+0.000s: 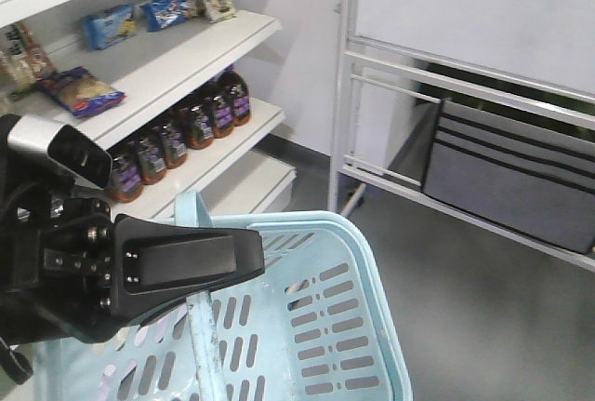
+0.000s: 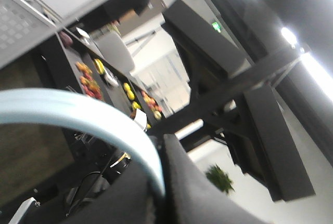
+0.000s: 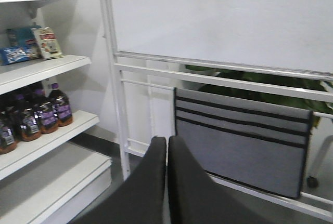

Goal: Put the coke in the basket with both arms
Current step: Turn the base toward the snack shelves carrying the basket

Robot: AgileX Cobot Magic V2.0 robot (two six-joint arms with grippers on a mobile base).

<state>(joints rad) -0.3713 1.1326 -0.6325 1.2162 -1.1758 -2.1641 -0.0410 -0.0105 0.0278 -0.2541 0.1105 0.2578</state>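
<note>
Handle (image 2: pixel 78 110) of basket (image 1: pixel 279 327) sits pinched in left pincer (image 2: pixel 162 161) per left wrist view, while only right wrist view shows right pincer (image 3: pixel 167 148) pressed together.

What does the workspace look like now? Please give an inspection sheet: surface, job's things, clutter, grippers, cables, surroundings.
surface: grey floor; dark fruit tables in the background.
job's things: basket, light blue; coke, nothing seen.
clutter: dark bottles and snack packs on white shelves.
grippers: left gripper shut on the basket handle; right gripper shut, empty.
cables: black loop beside the left arm.
surroundings: white frame, grey striped bin.
</note>
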